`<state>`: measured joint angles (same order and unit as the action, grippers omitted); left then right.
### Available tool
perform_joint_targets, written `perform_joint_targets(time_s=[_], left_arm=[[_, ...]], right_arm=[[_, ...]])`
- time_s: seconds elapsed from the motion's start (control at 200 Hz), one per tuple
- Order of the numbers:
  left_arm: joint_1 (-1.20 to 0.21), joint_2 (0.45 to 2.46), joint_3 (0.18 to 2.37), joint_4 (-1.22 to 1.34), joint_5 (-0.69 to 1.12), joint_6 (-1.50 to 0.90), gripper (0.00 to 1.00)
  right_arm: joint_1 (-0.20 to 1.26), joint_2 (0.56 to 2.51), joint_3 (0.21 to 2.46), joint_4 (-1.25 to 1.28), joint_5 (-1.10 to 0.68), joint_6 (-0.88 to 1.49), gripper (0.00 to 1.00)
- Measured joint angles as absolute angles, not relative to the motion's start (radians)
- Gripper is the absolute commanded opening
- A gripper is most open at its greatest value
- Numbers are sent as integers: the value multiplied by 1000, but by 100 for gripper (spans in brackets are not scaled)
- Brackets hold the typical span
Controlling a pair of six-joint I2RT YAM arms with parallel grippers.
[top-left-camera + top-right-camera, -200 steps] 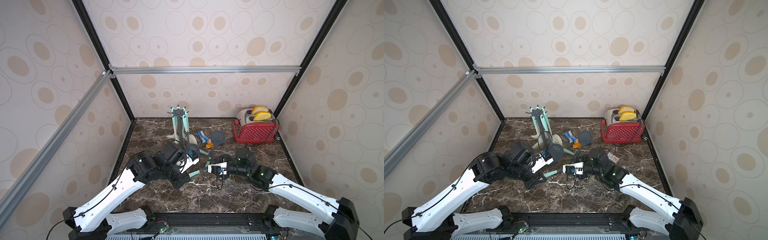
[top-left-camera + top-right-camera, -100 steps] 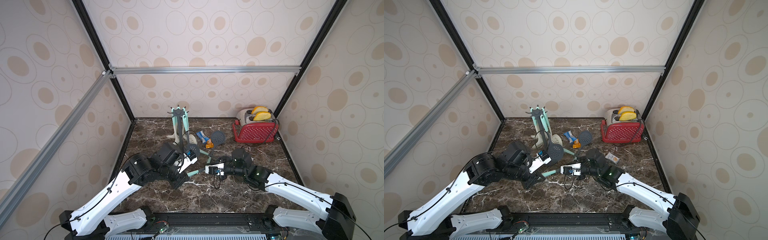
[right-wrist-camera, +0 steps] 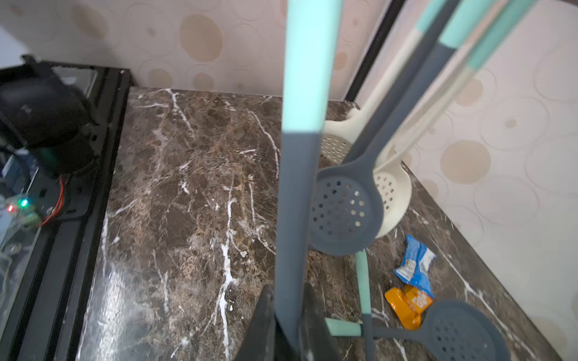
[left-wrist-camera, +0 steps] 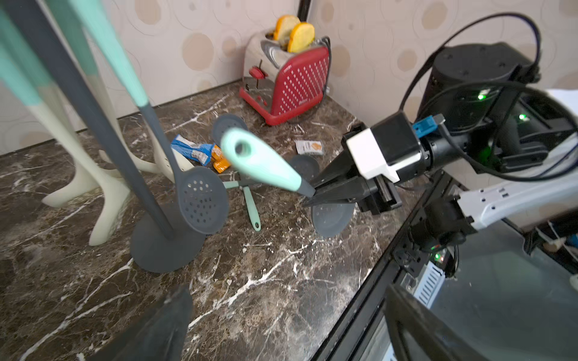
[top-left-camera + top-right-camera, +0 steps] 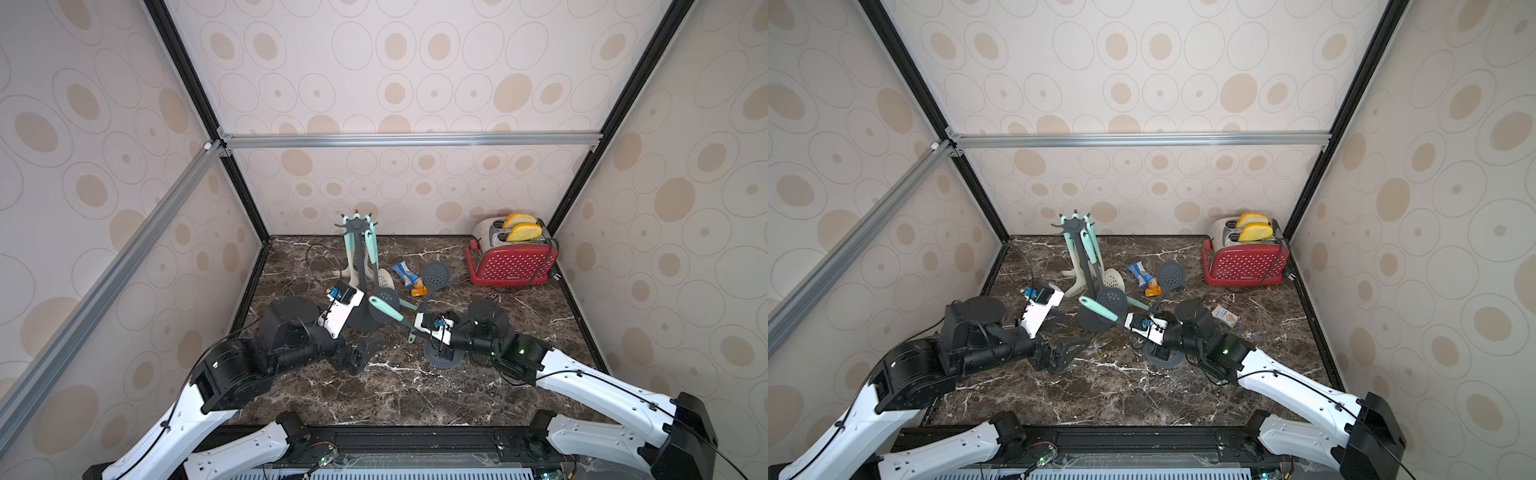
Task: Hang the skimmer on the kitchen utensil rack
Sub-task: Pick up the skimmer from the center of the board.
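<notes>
**Skimmer at the handover, seen from my remote station.** The skimmer (image 4: 262, 165) is off the marble table (image 5: 415, 395), carried by the right gripper (image 4: 312, 195). That claw is clamped on the dark grey neck just below the mint handle. The perforated head hangs under the claw, and the handle slants up toward the kitchen utensil rack (image 5: 358, 266), close to it but not touching. The left gripper (image 5: 368, 351) stands with its jaws spread wide and holds nothing.

I judge the skimmer to be light, with a stiff neck and a smooth handle that could slip or swing in a narrow pinch. The present hold on the neck suits me, because it leaves the hanging hole (image 4: 241, 147) at the handle's tip free for a hook on the crown (image 5: 356, 225). The hanging utensils (image 5: 386, 295) already on the rack crowd that approach.

Against the frame a second earlier, the left claw was then pinched shut at the handle and has since let go. The right claw, then part open, has closed on the neck, so the skimmer has passed from left to right.
</notes>
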<state>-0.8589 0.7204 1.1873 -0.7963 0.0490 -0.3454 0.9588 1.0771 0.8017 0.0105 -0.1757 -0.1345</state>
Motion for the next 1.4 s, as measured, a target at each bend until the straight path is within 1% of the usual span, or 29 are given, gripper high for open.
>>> perform_joint_targets(time_s=[0.105,0.22,0.371,0.526,0.651,0.801,0.921,1.012,1.132,1.227,1.297,1.397], left_arm=[[-859,654,1123,-676,20,-409,99],[-859,658,1084,-552,36,-455,99],[-859,693,1075,-454,35,-487,99],[-844,716,1064,-392,31,-520,99],[-758,768,1058,-338,112,-574,93],[-635,843,1034,-276,263,-643,85],[-609,892,1031,-245,354,-668,78],[-607,907,1031,-231,401,-677,70],[-606,911,1031,-224,422,-677,55],[-606,911,1034,-239,416,-658,47],[-606,910,1038,-266,396,-635,45],[-606,905,1044,-302,364,-585,45]], right_arm=[[1043,1078,827,24,-20,4,0],[1128,1105,872,22,101,163,0],[1196,1153,929,45,202,326,0],[1242,1176,952,51,256,430,0],[1257,1185,964,51,269,468,0],[1263,1188,966,53,261,483,0],[1264,1198,968,60,230,484,0],[1267,1210,971,73,202,483,0],[1268,1218,979,77,178,483,0],[1269,1218,989,80,180,490,0],[1269,1218,1000,73,194,502,0],[1269,1229,1031,37,210,525,0]])
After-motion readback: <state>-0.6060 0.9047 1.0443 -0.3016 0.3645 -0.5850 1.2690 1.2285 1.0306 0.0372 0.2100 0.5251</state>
